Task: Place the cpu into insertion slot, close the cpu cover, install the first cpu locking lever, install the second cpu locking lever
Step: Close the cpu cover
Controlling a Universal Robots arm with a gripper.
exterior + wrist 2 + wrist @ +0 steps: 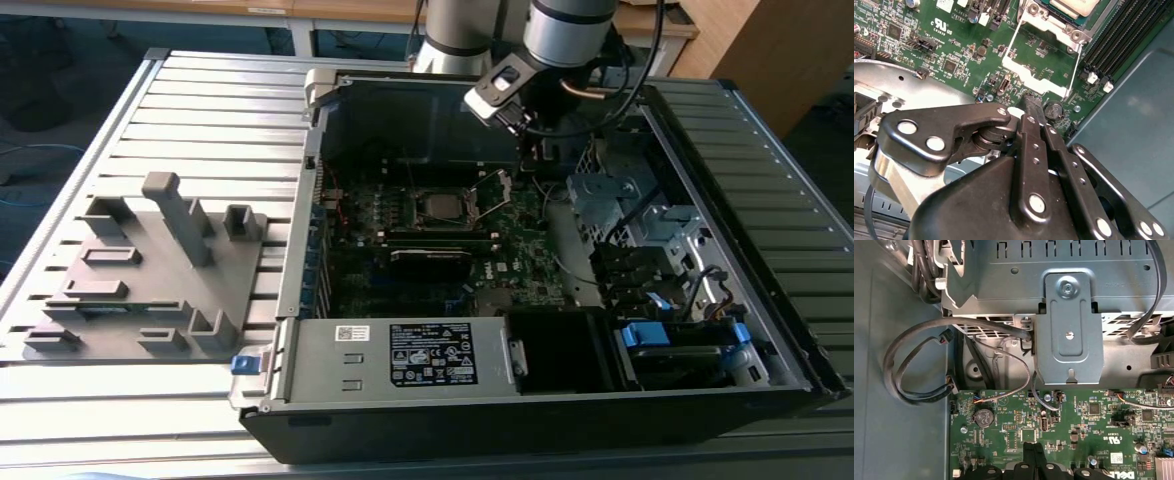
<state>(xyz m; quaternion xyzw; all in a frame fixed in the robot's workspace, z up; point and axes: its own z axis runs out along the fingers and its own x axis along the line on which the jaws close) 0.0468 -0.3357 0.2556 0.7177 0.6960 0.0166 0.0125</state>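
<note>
Grey slatted table (pixel 200 110) is used to hold the open computer case (pixel 534 400), so the green board (pixel 521 260) is easily reached. The gripper (pixel 1033 101) is pressed shut beside the swung-open cpu cover (pixel 1024 74), likely for pushing. The cpu (pixel 1076 5) is seated in the insertion slot (pixel 1051 22).

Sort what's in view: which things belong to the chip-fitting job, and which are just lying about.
For the job:
chip
socket
cover
gripper

Lying about:
grey moulded plate beside the case
memory sticks
coin battery
looped cables
power supply
</note>
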